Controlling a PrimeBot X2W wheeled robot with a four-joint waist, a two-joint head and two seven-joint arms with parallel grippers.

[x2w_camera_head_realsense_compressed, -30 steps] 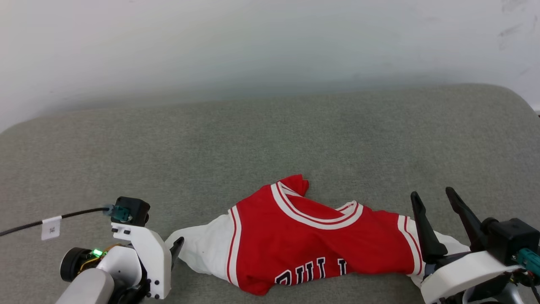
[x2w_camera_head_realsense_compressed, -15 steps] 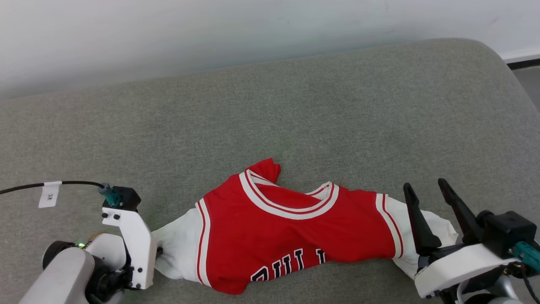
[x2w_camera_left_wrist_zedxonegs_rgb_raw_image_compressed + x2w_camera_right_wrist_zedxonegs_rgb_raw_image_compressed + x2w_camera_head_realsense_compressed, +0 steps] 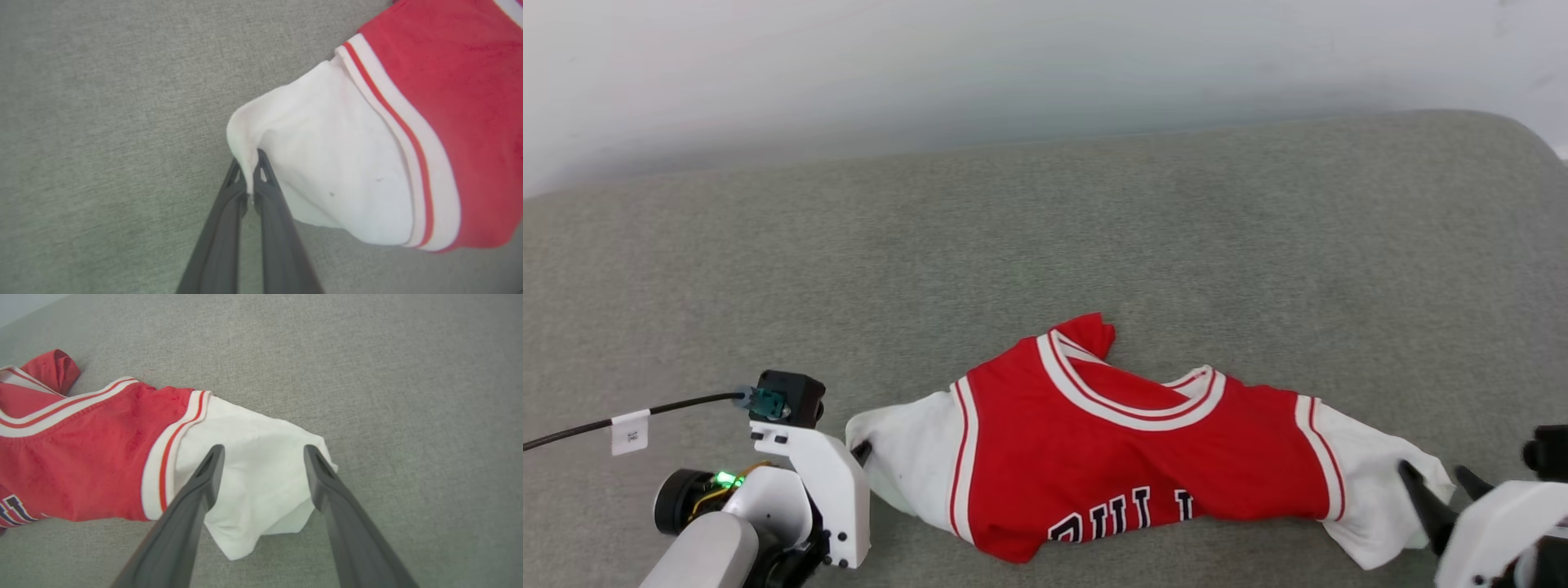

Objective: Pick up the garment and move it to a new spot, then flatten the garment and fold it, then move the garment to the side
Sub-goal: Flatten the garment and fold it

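Note:
The garment (image 3: 1127,457), a red jersey with white sleeves, striped trim and black lettering, lies crumpled on the grey cushion, with its collar toward the wall. My left gripper (image 3: 860,451) sits at the tip of the left white sleeve. In the left wrist view, the left gripper (image 3: 247,171) is shut on a pinched fold of that sleeve (image 3: 327,163). My right gripper (image 3: 1436,482) is at the lower right, by the end of the right sleeve. In the right wrist view, the right gripper (image 3: 263,453) stands open above the right sleeve (image 3: 253,486), gripping nothing.
The grey fabric surface (image 3: 1045,245) stretches wide behind and beside the jersey. It ends at a pale wall (image 3: 1045,65) and has a rounded corner at the far right. A black cable with a white tag (image 3: 630,431) runs left from my left wrist.
The head camera has shifted. My left gripper has shut on the left sleeve's tip. My right gripper has drawn back from over the right sleeve toward its end and stays open.

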